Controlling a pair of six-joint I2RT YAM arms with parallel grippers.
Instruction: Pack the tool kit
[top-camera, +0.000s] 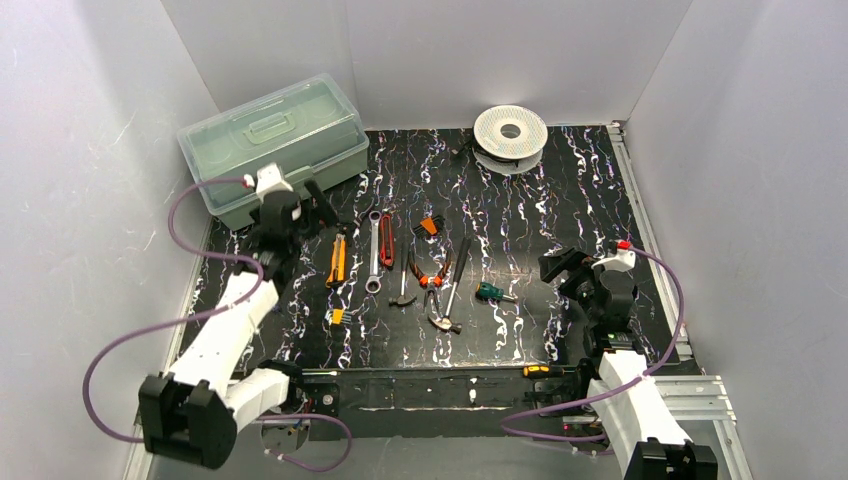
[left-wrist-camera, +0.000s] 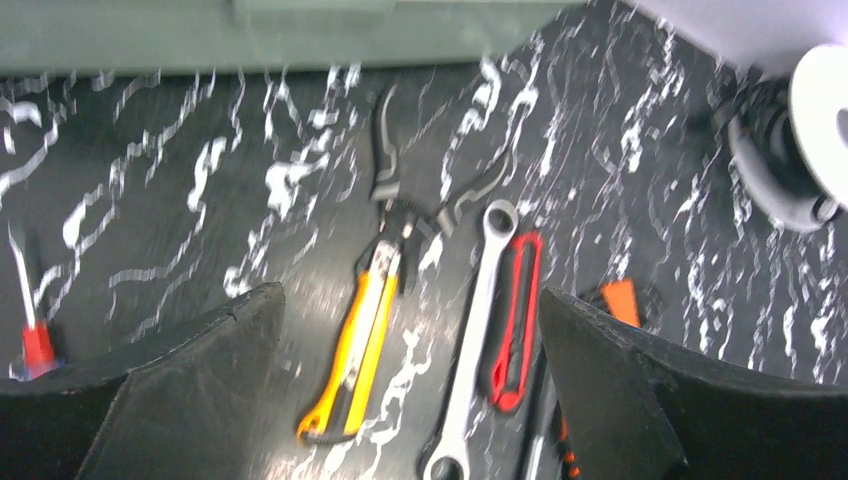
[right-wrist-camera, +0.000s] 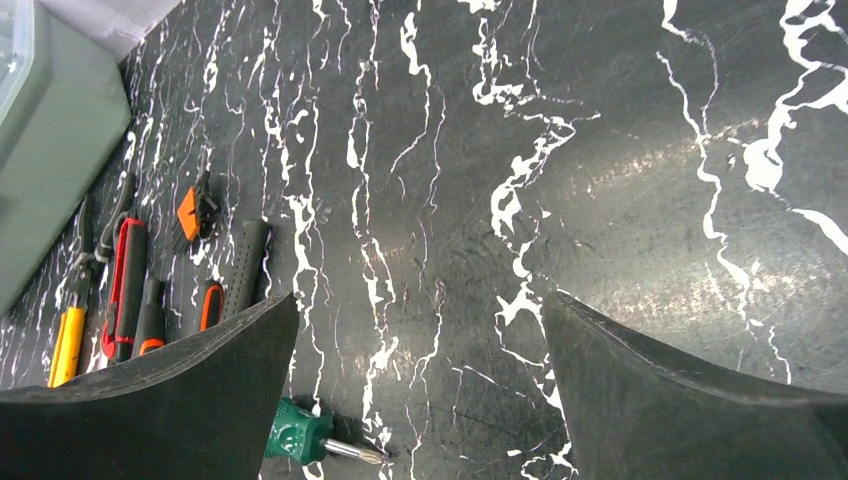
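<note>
**KIT STATUS: TOOLBOX SHUT, TOOLS LOOSE ON MAT**

Clock refs are per top view, mat centre as dial.

1. Mat (top-camera: 580, 200): black, white-veined, carries all items.
2. Toolbox (top-camera: 275, 145): pale green, translucent lid down, handle flat. Sits at 10 o'clock, in the back-left corner.
3. L gripper (top-camera: 312, 203): 9 o'clock, just in front of the toolbox. Jaws spread wide, pinching nothing.
4. R gripper (top-camera: 560, 268): 3 o'clock. Jaws spread wide, pinching nothing, over bare mat.
5. Spool (top-camera: 510, 135): white, round, 1 o'clock, well apart from the toolbox.
6. Tools lie in a row near centre, approx. 8 to 5 o'clock:
   - hammer (top-camera: 452, 285)
   - wrench (top-camera: 374, 252)
   - yellow knife (top-camera: 338, 260)
   - red cutter (top-camera: 386, 238), just beside the wrench
   - pliers (top-camera: 430, 280), orange grips
   - hex-key set (top-camera: 430, 226), 12 o'clock of the pliers
   - green screwdriver (top-camera: 492, 292), nearest the R gripper
</note>
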